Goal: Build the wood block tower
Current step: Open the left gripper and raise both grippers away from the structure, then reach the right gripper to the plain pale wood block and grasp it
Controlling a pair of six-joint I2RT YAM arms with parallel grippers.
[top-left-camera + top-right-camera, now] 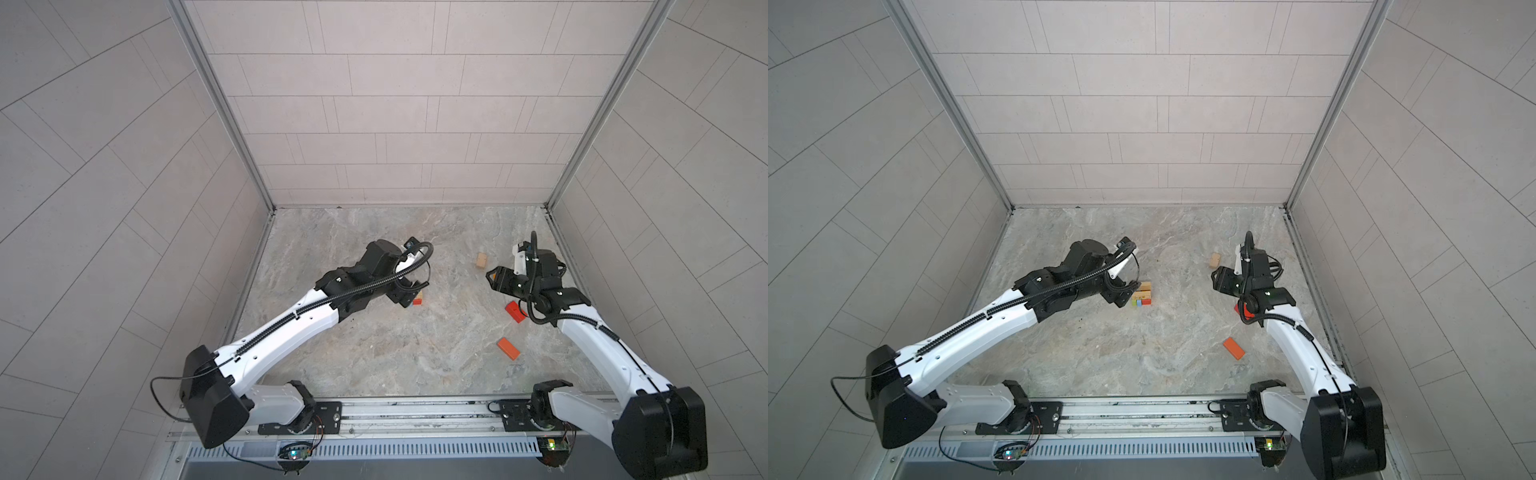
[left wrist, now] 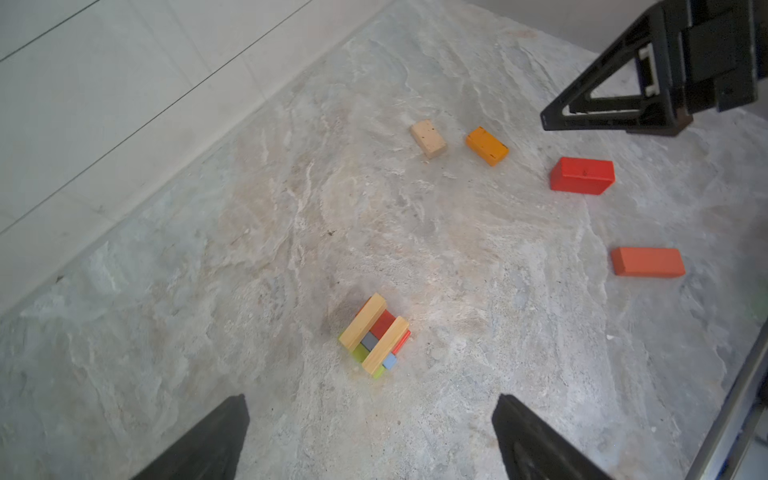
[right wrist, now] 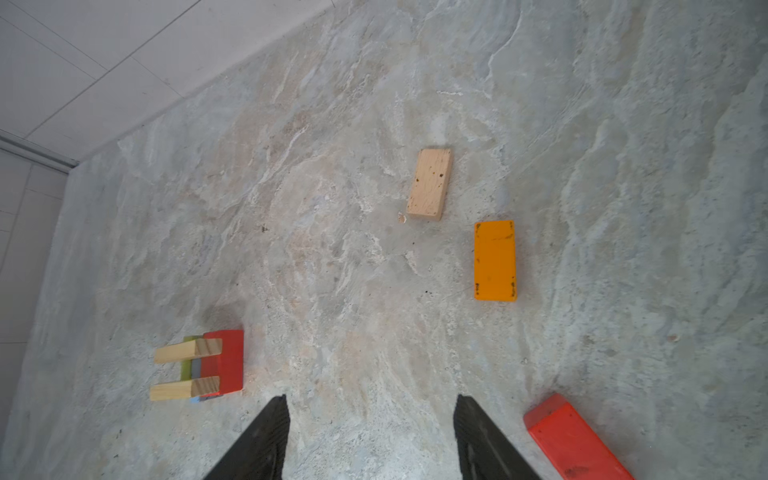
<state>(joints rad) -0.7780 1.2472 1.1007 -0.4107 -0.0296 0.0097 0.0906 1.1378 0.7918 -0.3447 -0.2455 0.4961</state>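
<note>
My left gripper (image 2: 370, 436) has its jaws spread wide with nothing between them; in a top view (image 1: 1125, 293) I see it hanging just beside the tower (image 1: 1142, 295), at the tower's 9 o'clock, not touching it. My right gripper (image 3: 370, 436) also has its jaws apart and empty, and it sits well off at about the tower's 3 o'clock (image 1: 494, 278). The tower stands at about the middle of the stone-patterned table (image 1: 1100, 361). From the left wrist view (image 2: 374, 334) I make out lime green, blue and red planks side by side at the bottom, with two tan planks laid across them, parallel with a gap between. Four loose blocks lie flat on the right half. The tan block (image 1: 1214, 260) is at the tower's 2 o'clock, near the right gripper's tips. The yellow-orange block (image 3: 495, 259) is just beside the tan one, and I cannot find it in the top views. The red block (image 1: 514, 311) is at roughly 3 o'clock, partly under the right arm. The red-orange block (image 1: 1233, 348) is at 4 o'clock, apart from the rest.
</note>
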